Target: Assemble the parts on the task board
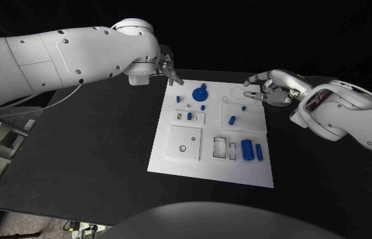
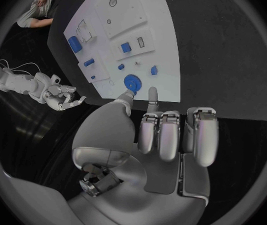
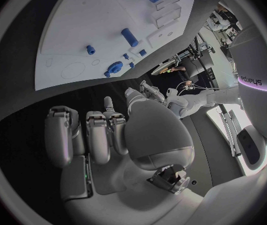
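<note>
Fingers curled in on both silver hands, left [image 1: 166, 68] and right [image 1: 267, 91], holding nothing. Flat white task board [image 1: 213, 136] mid-tabletop; round blue gear [image 1: 201, 94] near its far edge, blue cylinder [image 1: 247, 149] near its right edge.

My left hand [image 1: 166, 69] is mostly hidden behind my own forearm in the head view, so I can't tell how its fingers lie there. The smallest blue parts [image 1: 191, 107] on the task board [image 1: 174, 161] are too small to identify.
</note>
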### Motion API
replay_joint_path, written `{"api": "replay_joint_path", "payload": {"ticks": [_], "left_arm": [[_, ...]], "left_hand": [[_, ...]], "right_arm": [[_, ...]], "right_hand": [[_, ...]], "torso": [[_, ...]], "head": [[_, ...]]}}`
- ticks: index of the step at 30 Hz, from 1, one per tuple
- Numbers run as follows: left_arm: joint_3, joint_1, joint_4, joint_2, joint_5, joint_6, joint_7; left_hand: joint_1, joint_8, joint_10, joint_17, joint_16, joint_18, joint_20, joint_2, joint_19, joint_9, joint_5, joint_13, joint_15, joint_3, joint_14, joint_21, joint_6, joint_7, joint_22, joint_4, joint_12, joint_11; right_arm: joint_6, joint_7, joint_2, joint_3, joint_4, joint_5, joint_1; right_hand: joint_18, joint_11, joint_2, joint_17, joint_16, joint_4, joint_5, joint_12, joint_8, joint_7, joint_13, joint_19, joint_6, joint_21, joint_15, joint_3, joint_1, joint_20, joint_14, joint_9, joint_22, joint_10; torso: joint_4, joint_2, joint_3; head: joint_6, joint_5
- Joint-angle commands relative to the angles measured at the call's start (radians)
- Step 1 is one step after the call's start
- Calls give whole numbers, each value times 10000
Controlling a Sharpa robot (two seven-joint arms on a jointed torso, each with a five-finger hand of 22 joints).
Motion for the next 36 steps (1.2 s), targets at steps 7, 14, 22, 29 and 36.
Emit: {"api": "replay_joint_path", "payload": {"ticks": [7,14,22,29,36], "left_arm": [[-3,-396,-1463,1072,-256,1085,52],[13,-631,-1988,1495,-760,951,48],[25,-815,-2413,1708,-1240,780,20],[26,-906,-2579,1843,-1444,858,-6],[31,-1005,-2669,1903,-1314,854,-10]], "left_hand": [[119,1,1040,2628,24,-150,-77,-35,1041,-68,162,2629,-63,-34,1052,23,91,-35,2634,82,2,-77],[32,-40,1040,2628,24,-150,-72,-60,1041,-111,209,2629,-52,-95,1052,23,133,-26,2634,188,2,-65],[-61,-141,1040,2628,24,-150,-59,-81,1041,-178,254,2629,-35,-159,1052,23,136,-7,2634,302,2,-46],[-82,-156,1040,2628,24,-150,-47,-102,1041,-161,241,2629,-22,-192,1052,23,162,0,2634,333,2,-36],[-95,-141,1040,2628,24,-150,-42,-95,1041,-133,230,2629,-17,-205,1052,23,200,-5,2634,355,2,-34]], "right_arm": [[190,12,10,0,57,-56,-6],[205,6,-24,0,91,-56,-6],[198,44,4,0,78,-56,-6],[204,59,23,0,74,-56,-6],[224,51,47,0,60,-56,-6]], "right_hand": [[95,78,6,2632,35,3,16,25,-24,-25,2603,79,65,57,42,-8,34,13,1043,12,2115,1033],[92,72,11,2632,35,-2,39,25,-21,-33,2603,91,84,70,40,3,51,11,1043,13,2120,1033],[89,67,15,2632,35,-13,57,25,-20,-37,2603,100,98,80,37,14,73,10,1043,14,2123,1033],[89,67,15,2632,35,-13,57,25,-20,-37,2603,100,98,80,37,14,73,10,1043,14,2123,1033],[89,67,15,2632,35,-13,57,25,-20,-37,2603,100,98,80,37,14,73,10,1043,14,2123,1033]], "torso": [[-6,-1,7],[2,-13,7],[14,-23,8],[10,-8,3],[6,-13,11]], "head": [[1,-12],[1,-10],[1,-41],[1,-6],[1,-10]]}}
